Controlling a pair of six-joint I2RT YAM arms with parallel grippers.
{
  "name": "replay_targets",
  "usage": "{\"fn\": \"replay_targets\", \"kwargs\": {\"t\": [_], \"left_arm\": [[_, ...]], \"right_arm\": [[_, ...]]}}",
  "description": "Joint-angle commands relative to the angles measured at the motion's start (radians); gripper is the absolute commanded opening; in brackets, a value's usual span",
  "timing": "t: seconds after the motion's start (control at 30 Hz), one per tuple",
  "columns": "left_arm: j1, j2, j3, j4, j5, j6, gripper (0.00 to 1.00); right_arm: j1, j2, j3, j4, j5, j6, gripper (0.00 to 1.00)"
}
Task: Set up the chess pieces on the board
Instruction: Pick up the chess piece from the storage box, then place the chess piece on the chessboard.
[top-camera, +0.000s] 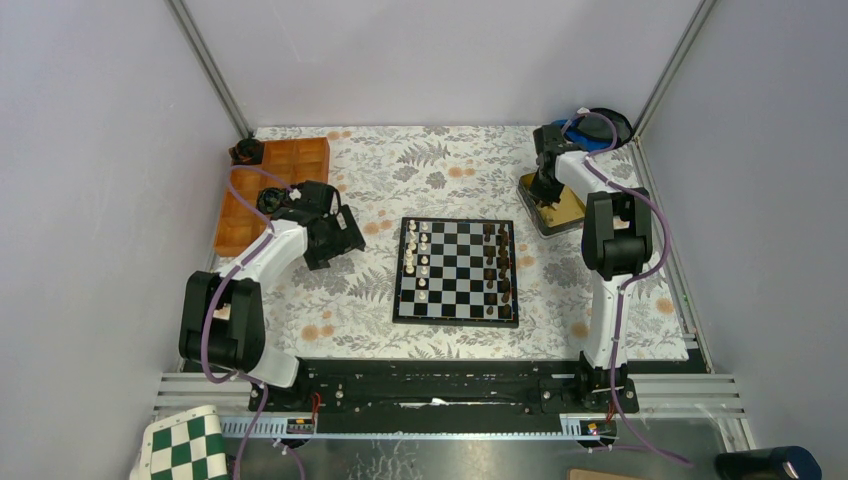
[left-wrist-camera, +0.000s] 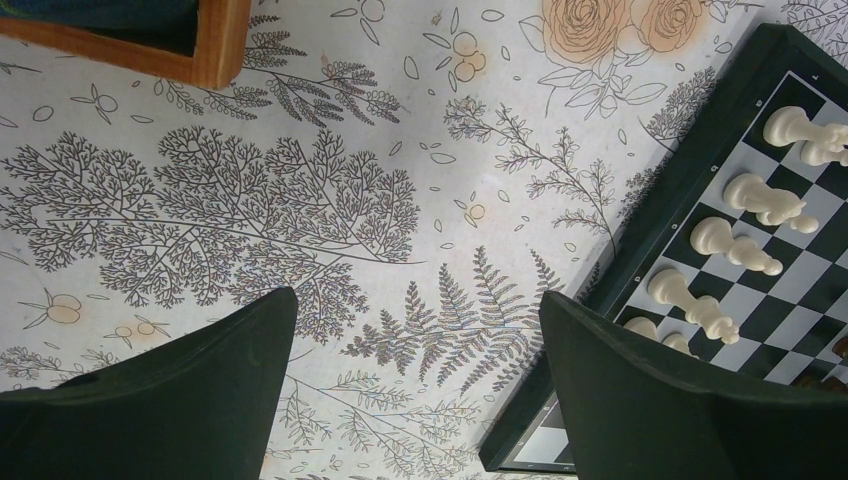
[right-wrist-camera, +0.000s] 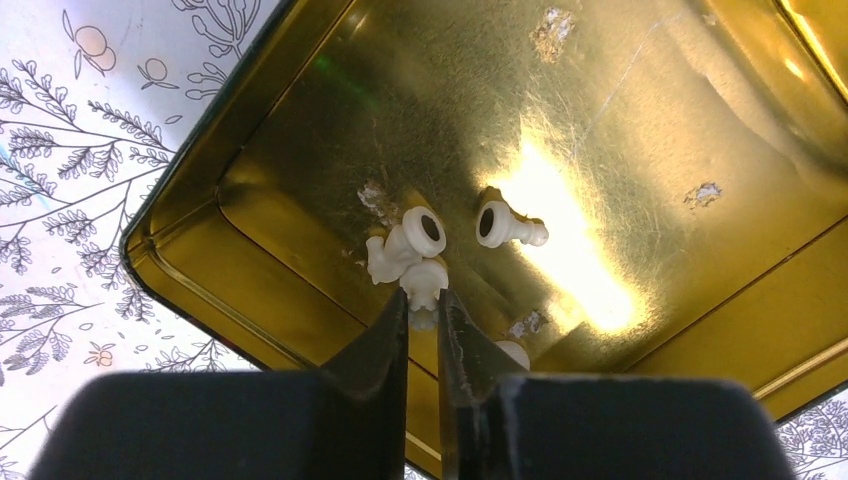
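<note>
Seen from above, the right gripper (right-wrist-camera: 422, 300) has its jaws nearly together, pinched on a white chess piece (right-wrist-camera: 425, 282) on the floor of the gold tin (right-wrist-camera: 600, 120). The piece sits directly between the tips, crowned end pointing back toward the wrist (long axis apparently in line with the fingers). A second piece (right-wrist-camera: 400, 250) lies touching it; a third piece (right-wrist-camera: 505, 224) lies just beside.

Lift straight up, because the tin wall stands close and the glossy metal looks slippery. The chessboard (top-camera: 457, 272) lies to this arm's left on the floral tablecloth (top-camera: 370, 290).

The left gripper (left-wrist-camera: 418, 300) has its jaws wide apart and empty, beside the board's edge.
</note>
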Motion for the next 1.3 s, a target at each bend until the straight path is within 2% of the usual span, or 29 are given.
{"fn": "replay_targets", "kwargs": {"t": [0.0, 0.27, 0.57, 0.73, 0.97, 1.27], "left_arm": [[-0.007, 0.006, 0.024, 0.019, -0.015, 0.008, 0.99], [-0.007, -0.003, 0.027, 0.019, -0.015, 0.013, 0.99], [-0.008, -0.023, 0.036, 0.020, -0.015, 0.014, 0.99], [-0.007, -0.058, 0.028, 0.020, -0.015, 0.020, 0.99], [-0.007, -0.127, -0.012, 0.011, -0.015, 0.024, 0.99], [-0.006, -0.208, -0.059, 0.008, -0.015, 0.013, 0.99]], "right_arm": [[0.007, -0.026, 0.005, 0.000, 0.022, -0.006, 0.09], [0.007, -0.058, 0.044, -0.013, 0.069, -0.033, 0.00], [0.010, -0.137, 0.123, -0.054, 0.098, -0.077, 0.00], [0.054, -0.202, 0.121, -0.078, 0.096, -0.112, 0.00], [0.242, -0.330, 0.060, -0.124, 0.072, -0.156, 0.00], [0.611, -0.435, -0.025, -0.151, 0.058, -0.128, 0.00]]}}
